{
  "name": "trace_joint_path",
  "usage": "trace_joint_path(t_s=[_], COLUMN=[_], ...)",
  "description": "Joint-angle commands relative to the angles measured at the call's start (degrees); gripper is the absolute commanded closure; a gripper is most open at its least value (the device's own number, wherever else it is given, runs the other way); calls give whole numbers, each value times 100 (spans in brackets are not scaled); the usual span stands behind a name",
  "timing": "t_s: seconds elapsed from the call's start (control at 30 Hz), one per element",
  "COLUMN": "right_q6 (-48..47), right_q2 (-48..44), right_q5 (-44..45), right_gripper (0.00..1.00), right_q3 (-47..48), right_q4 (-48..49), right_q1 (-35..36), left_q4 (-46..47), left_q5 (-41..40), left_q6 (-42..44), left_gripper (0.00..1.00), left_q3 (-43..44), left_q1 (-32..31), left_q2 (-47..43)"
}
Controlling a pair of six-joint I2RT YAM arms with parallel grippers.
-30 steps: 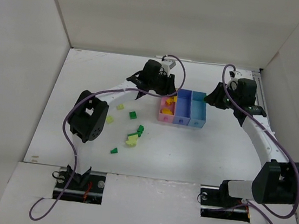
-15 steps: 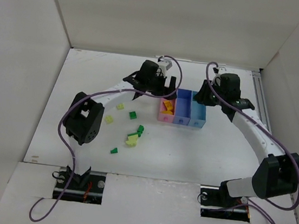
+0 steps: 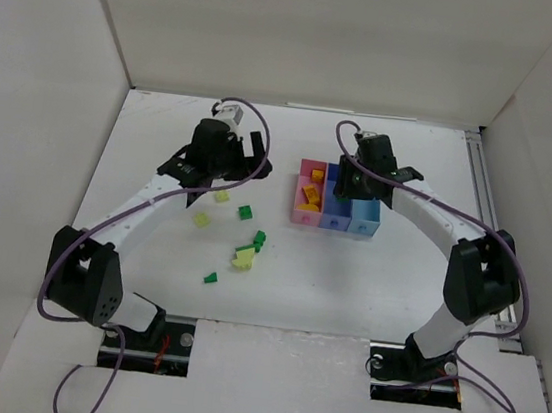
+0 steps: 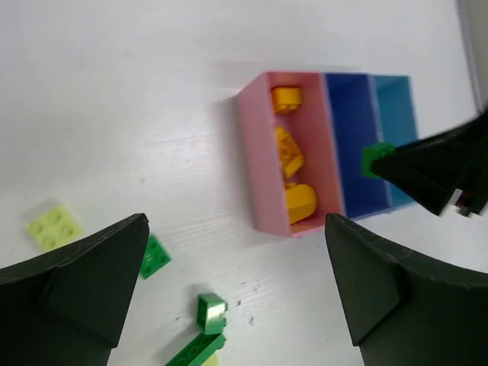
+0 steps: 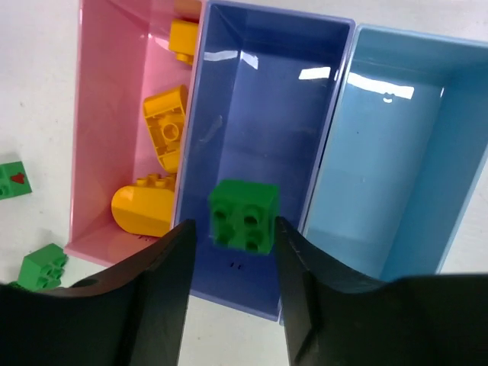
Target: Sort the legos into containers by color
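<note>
Three joined containers stand mid-table: pink (image 3: 298, 209), medium blue (image 5: 259, 99) and light blue (image 5: 404, 152). Three orange-yellow legos (image 5: 168, 126) lie in the pink one. My right gripper (image 5: 235, 229) hangs over the medium blue container, open. A dark green lego (image 5: 244, 216) sits between its fingers with a gap on the left side. My left gripper (image 4: 236, 305) is wide open and empty over the table left of the pink container (image 4: 263, 152). Below it lie loose green legos (image 4: 211, 313) and a lime one (image 4: 53, 226).
Loose legos are scattered left of the containers: lime (image 3: 222, 197), green (image 3: 245, 212), lime (image 3: 201, 220), a green and lime cluster (image 3: 245, 256), green (image 3: 211, 278). White walls enclose the table on three sides.
My left gripper opened at the pink container, then swung left and back over the table. My right gripper moved left from the light blue container to the medium blue one, and its jaws widened.
</note>
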Motion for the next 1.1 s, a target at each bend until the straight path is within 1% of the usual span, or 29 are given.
trace_joint_path(t_s=[0.0,0.07,0.17,0.27,0.33,0.4,0.43,0.5,0.53,0.6,0.7,0.87,0.97,1.07], right_q6=[118,65,-75,-128,-128,-128,-128,-128,-128,-128,-128,-128,-76,-5], right_q2=[-60,-60,-252,-411,-561,-744,-807,-1008,-1079,-1263,-1395,-1580,-1581,-1633], right_q5=[421,482,754,1000,1062,967,835,677,537,474,474,526,526,526], right_gripper=[49,40,31,26,24,24,23,23,23,23,23,23,23,23], right_q3=[341,341,341,341,288,192,130,-107,-195,-423,-651,-889,-951,-1065], right_q4=[-104,-104,-104,-209,-280,-280,-280,-210,-148,-148,-95,-95,-95,-95], right_q1=[169,231,433,661,732,732,732,680,680,680,680,680,680,732], left_q4=[-417,-469,-531,-531,-592,-723,-724,-1056,-1189,-1435,-1489,-1542,-1620,-1840], left_q5=[-313,-313,-313,-164,21,-48,-206,-452,-706,-918,-1077,-1648,-2052,-2430], left_q6=[-523,-628,-699,-699,-699,-786,-787,-1041,-1181,-1619,-1981,-2649,-2878,-3054], left_gripper=[0,0,0,0,0,0,0,0,0,0,0,0,0,0], left_q3=[-539,-672,-874,-1112,-1235,-1507,-1604,-1806,-1807,-2034,-2359,-2642,-2519,-2317], left_q1=[218,272,272,272,272,9,-114,-491,-597,-869,-1073,-1793,-2100,-2241], left_q2=[-99,-170,-433,-749,-898,-1136,-1197,-1268,-1268,-1268,-1321,-1391,-1059,-541])
